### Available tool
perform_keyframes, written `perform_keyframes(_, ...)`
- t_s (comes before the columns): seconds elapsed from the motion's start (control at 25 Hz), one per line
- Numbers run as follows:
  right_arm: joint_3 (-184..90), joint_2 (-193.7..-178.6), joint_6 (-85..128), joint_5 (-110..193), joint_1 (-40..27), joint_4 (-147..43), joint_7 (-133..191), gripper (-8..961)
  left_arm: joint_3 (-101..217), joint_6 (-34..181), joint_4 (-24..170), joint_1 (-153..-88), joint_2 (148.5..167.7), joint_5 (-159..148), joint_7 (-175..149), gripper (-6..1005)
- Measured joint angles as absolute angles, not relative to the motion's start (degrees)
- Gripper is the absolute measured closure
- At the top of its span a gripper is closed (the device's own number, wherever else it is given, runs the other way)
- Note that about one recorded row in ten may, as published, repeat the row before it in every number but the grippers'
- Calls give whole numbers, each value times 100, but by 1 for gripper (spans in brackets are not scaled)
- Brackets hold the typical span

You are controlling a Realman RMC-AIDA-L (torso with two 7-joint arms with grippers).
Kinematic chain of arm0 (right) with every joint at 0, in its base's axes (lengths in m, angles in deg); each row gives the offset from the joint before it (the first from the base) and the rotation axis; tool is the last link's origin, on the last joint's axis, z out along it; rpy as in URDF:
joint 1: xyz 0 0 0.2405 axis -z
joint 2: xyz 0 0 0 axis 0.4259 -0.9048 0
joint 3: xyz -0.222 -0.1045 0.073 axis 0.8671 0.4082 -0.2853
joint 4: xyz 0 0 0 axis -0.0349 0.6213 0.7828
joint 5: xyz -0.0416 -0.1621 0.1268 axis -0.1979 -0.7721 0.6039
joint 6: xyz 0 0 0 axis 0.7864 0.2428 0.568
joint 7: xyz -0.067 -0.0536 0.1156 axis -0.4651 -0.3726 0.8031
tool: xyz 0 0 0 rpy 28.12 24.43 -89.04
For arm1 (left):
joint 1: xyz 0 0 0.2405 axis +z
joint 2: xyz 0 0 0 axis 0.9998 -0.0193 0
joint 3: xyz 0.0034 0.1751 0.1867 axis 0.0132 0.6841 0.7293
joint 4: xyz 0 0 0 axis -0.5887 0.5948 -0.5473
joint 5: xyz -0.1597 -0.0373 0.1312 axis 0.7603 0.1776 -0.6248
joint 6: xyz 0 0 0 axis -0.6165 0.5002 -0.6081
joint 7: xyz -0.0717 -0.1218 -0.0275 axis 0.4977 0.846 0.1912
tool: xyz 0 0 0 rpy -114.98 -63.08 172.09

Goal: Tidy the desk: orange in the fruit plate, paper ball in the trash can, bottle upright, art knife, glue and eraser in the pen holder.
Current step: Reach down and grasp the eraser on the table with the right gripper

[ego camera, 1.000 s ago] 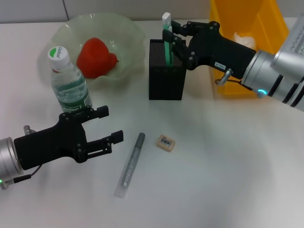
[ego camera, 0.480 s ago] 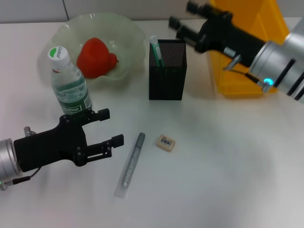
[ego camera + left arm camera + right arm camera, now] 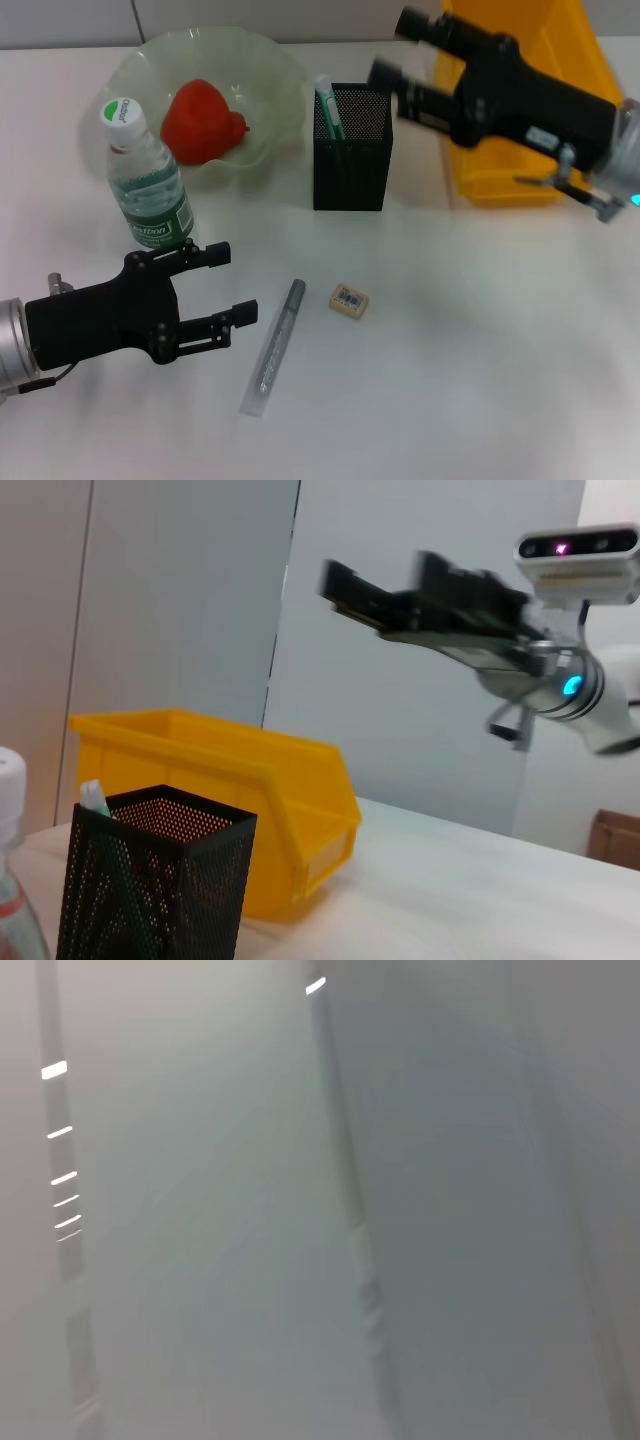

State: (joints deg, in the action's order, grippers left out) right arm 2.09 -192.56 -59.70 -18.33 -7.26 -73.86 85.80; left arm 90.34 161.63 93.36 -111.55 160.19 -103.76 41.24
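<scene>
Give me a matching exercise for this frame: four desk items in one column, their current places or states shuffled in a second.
Items:
1. orange
2. art knife
3. bottle
4. eraser

Places or states:
A. standing upright on the desk
B. lying flat on the desk beside the glue
C. in the fruit plate
D. standing in the pen holder

Pairs: 1-C, 2-D, 3-A, 4-B

Your light was even and bright, soft shadows lay on the counter [image 3: 480, 350], right pincer [image 3: 400, 48] motion-blurred, right wrist view a grey smear.
</scene>
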Motion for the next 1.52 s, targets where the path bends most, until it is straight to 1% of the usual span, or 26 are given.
perform_keyframes(0.12,190,-19250,-6183,-2783,-536,-8215,9367,228,9061,16166,9341,-11150,15989,-10376,4096,214)
perform_keyframes(0.24,174,-19249,-6330,-3715,-500,-8866,10009,228,9061,16166,9358,-11148,15974,-10398,4079,214)
perform_keyframes(0.36,198,-19249,-6342,-4515,-595,-9378,10630,228,9060,16166,9386,-11148,15967,-10461,4077,214)
perform_keyframes(0.56,224,-19242,-6351,-5690,-959,-9884,11483,228,9057,16159,9390,-11148,15968,-10512,4075,214)
perform_keyframes(0.76,553,-19249,-6366,-6758,-1480,-10108,12171,228,9056,16164,9394,-11139,15973,-10517,4075,214)
perform_keyframes(0.96,926,-19254,-6293,-7140,-1704,-10148,12355,229,9056,16157,9394,-11131,15973,-10517,4075,214)
perform_keyframes(1.52,2166,-19299,-5347,-7437,-1883,-10113,12432,229,9056,16149,9394,-11113,16021,-10515,4075,214)
